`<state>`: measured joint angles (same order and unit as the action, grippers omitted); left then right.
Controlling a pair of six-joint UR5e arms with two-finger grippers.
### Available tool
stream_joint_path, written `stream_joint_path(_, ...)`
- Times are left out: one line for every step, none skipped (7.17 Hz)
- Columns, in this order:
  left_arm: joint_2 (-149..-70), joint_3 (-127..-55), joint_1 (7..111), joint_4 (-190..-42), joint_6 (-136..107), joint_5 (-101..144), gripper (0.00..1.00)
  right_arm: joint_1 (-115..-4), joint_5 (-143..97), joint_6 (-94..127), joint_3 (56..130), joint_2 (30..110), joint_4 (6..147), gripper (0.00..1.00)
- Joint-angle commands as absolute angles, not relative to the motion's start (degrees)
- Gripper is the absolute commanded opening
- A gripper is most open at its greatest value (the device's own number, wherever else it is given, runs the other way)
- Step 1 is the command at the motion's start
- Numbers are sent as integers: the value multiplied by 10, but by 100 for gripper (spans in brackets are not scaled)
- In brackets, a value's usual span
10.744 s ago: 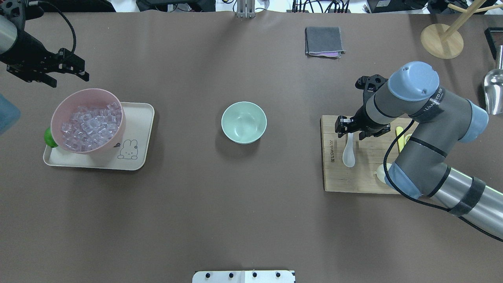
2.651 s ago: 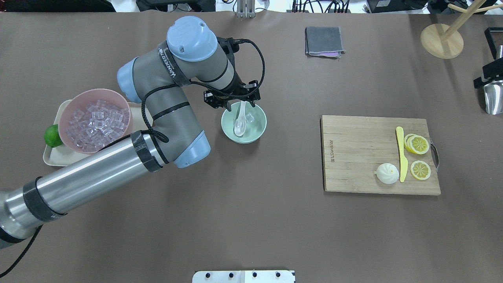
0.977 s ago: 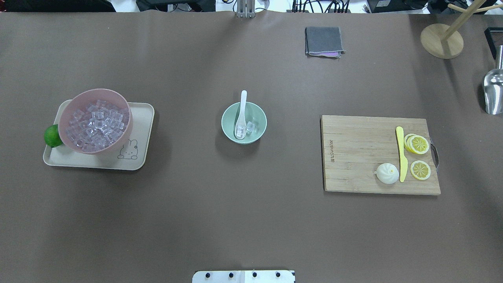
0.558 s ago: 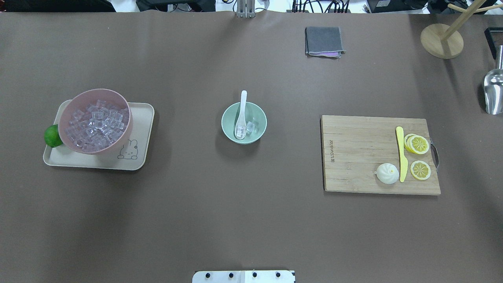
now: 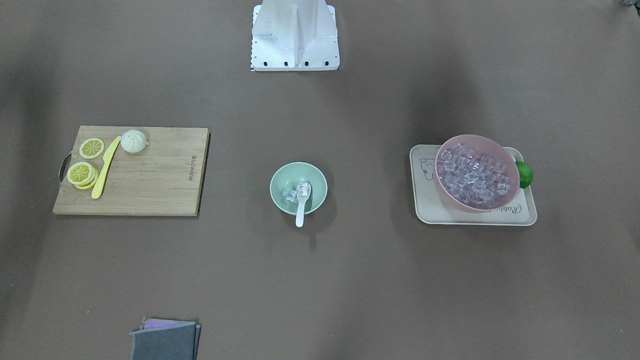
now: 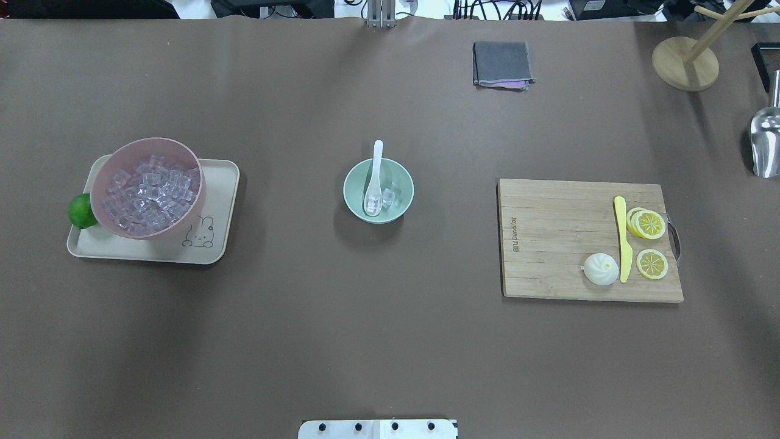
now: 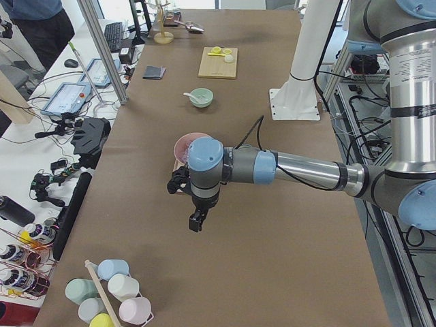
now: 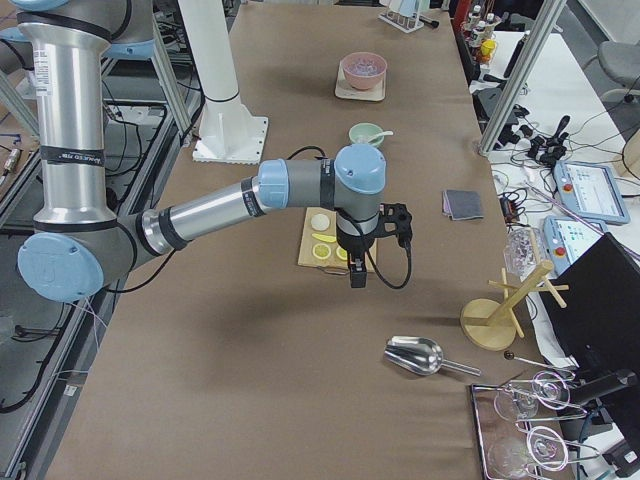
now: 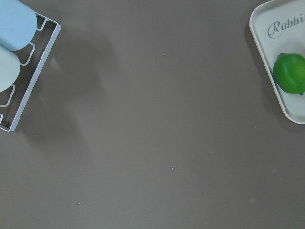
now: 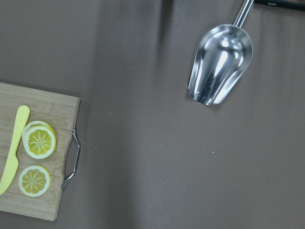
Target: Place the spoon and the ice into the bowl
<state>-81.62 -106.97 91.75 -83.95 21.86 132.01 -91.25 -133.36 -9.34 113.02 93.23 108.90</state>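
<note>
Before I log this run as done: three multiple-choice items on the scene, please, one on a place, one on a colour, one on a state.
1. The head of the spoon lies: A in the bowl; B on the cutting board; C on the tray.
2. That bowl is: A pink; B mint green; C white.
3. The spoon's handle: A lies inside; B stands straight up; C leans out over the rim.
Answers: A, head beside the ice inside; B, it shows pale green; C, handle overhangs the rim.

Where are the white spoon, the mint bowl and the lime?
spoon [image 6: 375, 178]: overhead view, on its handle.
bowl [image 6: 402, 183]: overhead view, on its bare inner wall.
lime [image 6: 80, 210]: overhead view, on its visible green side.
</note>
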Motion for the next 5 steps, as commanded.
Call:
stream_joint_path(-823, -1064, 917, -840, 218, 1319, 98, -917, -1329, -143, 1129, 957, 1089, 100)
stream_joint_path(-823, -1053, 917, -840, 218, 1319, 98, -923, -1329, -168, 1128, 966, 1089, 100)
stream_joint_path(-813, -1066, 919, -839, 221, 1318, 98, -922, -1328, -170, 1118, 976, 1089, 100)
stream_joint_path(-812, -1066, 919, -838, 221, 1318, 98, -925, -1328, -170, 1117, 993, 1089, 100)
stream_joint_path(-814, -1069, 919, -838, 221, 1319, 98, -925, -1328, -171, 1117, 1008, 1087, 100)
